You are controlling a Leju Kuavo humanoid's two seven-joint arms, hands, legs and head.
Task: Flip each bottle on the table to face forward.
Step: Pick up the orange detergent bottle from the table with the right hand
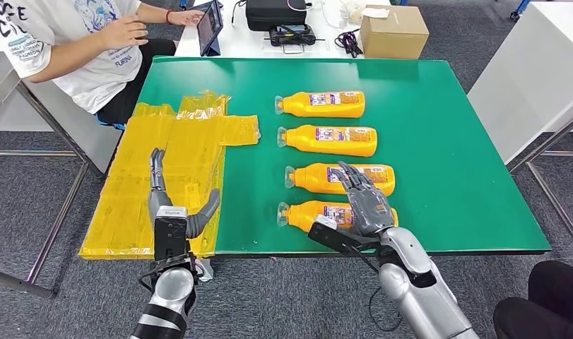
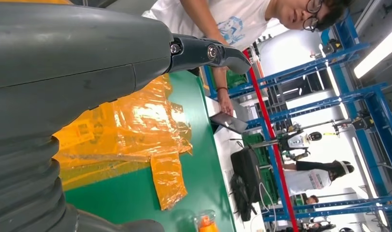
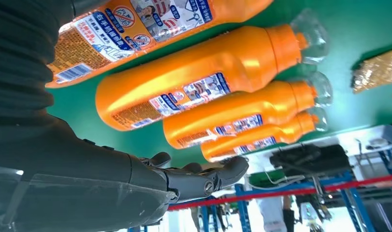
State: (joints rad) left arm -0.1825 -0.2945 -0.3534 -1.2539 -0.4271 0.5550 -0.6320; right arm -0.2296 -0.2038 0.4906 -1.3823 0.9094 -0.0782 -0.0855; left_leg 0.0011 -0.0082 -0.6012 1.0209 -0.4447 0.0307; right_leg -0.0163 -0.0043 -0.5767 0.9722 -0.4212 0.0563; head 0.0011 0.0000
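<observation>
Nearest the table edge, the right hand (image 1: 368,201) is held with fingers spread, holding nothing, above the nearest orange bottle (image 1: 319,214). Off to the left, the left hand (image 1: 172,203) is likewise spread, over crinkled yellow plastic sheeting (image 1: 174,162). Four bottles are laid in a column on the green table (image 1: 453,141), clear caps leftward. They are judged light, rigid and slippery; the labelled midsection is best grasped.

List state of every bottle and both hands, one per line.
Nearest bottle: lying on its side, right hand above it.
Second bottle: on its side.
Third bottle: on its side.
Farthest bottle: on its side.
Right hand: open, over the nearest bottle.
Left hand: open, over the yellow film.
</observation>
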